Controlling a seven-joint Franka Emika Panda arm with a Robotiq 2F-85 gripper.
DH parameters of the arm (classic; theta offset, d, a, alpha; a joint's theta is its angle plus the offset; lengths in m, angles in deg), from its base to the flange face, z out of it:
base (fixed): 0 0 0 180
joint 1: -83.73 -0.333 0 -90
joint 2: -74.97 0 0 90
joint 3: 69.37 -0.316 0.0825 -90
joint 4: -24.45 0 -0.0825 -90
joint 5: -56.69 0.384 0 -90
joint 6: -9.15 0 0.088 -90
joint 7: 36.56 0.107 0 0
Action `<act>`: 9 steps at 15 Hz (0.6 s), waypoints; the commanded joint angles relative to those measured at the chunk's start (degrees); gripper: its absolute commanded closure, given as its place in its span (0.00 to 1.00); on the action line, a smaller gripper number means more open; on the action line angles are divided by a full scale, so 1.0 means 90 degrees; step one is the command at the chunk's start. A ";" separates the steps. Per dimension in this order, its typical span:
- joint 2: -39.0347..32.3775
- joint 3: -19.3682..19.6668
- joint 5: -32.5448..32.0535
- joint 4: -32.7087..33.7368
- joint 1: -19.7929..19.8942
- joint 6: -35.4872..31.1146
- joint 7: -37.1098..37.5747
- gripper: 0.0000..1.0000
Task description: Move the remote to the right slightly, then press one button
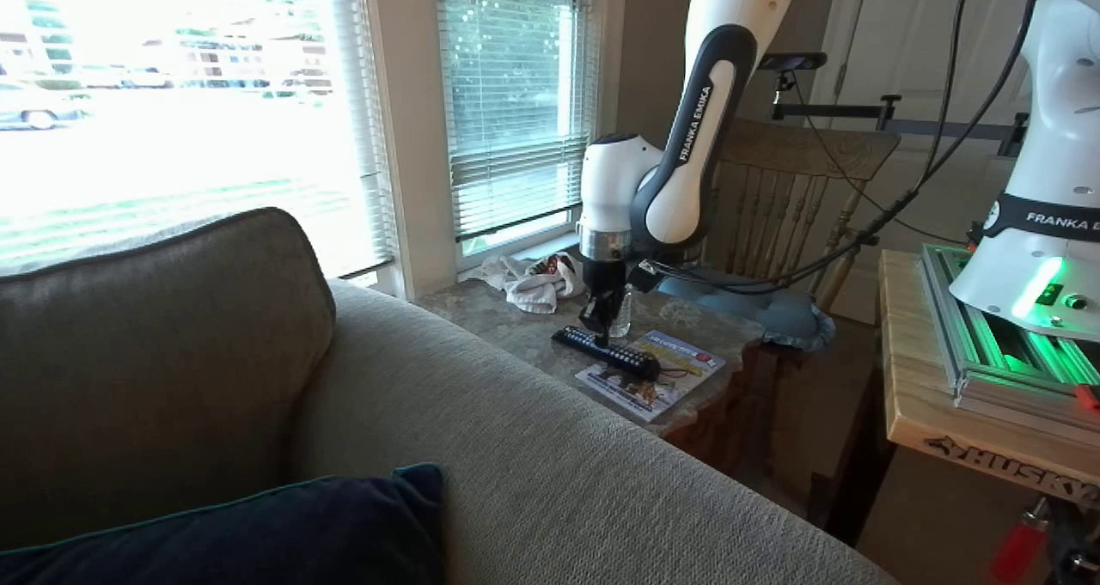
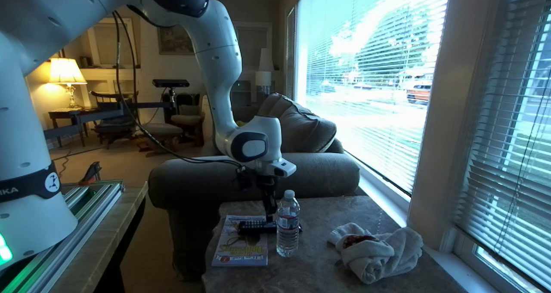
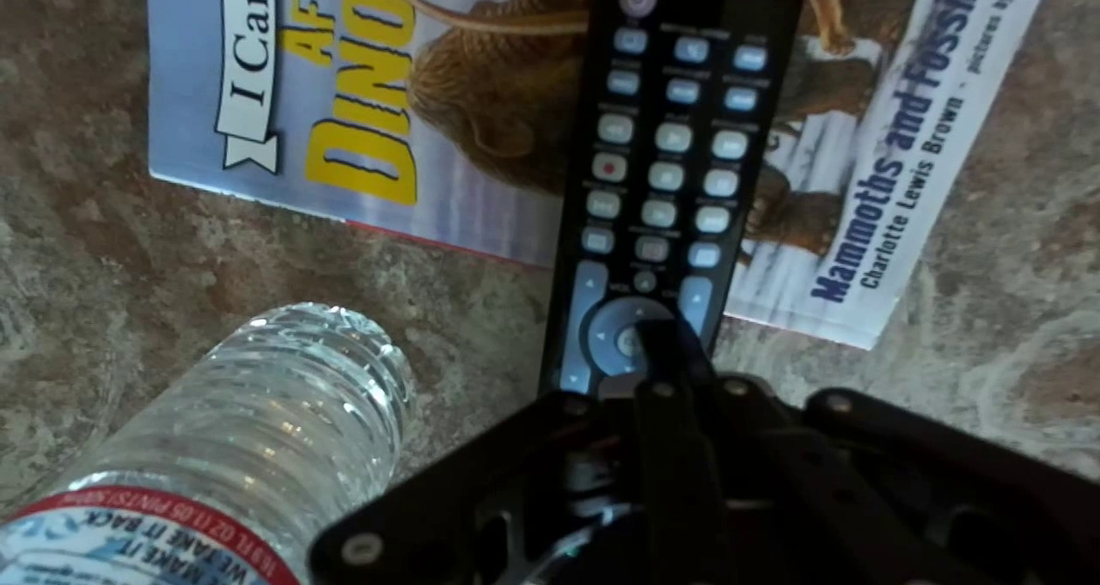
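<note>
- The slim black plastic remote [image 3: 662, 194] lies face up, one end resting across the colourful paperback book with yellow lettering [image 3: 361, 112], the rest reaching past the book's edge over the mottled grey-brown tabletop [image 2: 310, 278].
- The black two-fingered gripper [image 3: 675, 353] points down, its fingers pressed together; the tips stand at the remote's round grey direction pad [image 3: 607, 332] and hide part of it. Whether a button is pushed in, I cannot tell.
- The clear plastic water bottle with a white cap [image 2: 287, 230] stands upright near the remote, blocking part of it in an exterior view.
- The bundled white cloth with a dark red patch [image 2: 374, 256] lies on the tabletop, well apart from the remote.
- The grey fabric sofa arm [image 1: 533, 430] runs alongside the tabletop.
</note>
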 commanded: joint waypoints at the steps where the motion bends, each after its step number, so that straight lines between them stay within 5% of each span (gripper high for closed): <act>1: -0.0230 0.0038 0.0134 0.0282 -0.0053 0.0252 0.0151 1.00; 9: -0.0572 0.0194 0.0078 0.0821 -0.0235 0.0743 0.0701 1.00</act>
